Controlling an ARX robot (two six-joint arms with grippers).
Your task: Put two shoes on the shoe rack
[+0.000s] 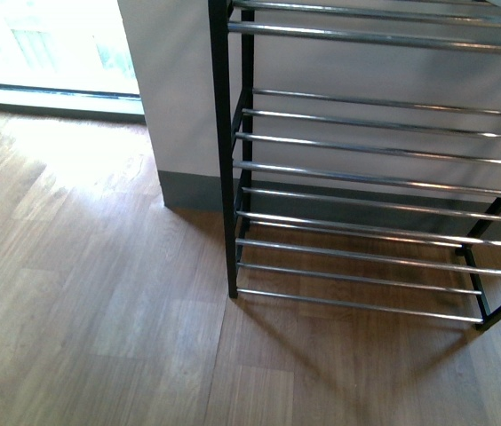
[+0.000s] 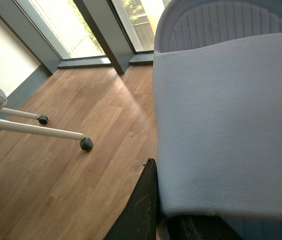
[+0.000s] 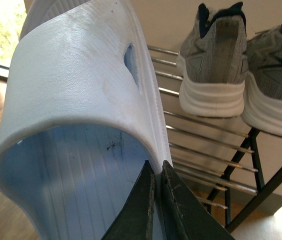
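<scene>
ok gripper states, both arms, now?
Left gripper: shut on a pale blue slipper.
Right gripper: shut on the other slipper.

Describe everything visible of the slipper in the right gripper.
The slipper is a pale blue-white slide of smooth, rubbery-looking material, with a broad strap, a small oval vent hole and a ribbed footbed. The right gripper pinches the strap's edge between dark fingers, holding it in the air beside the shoe rack, apart from it.
</scene>
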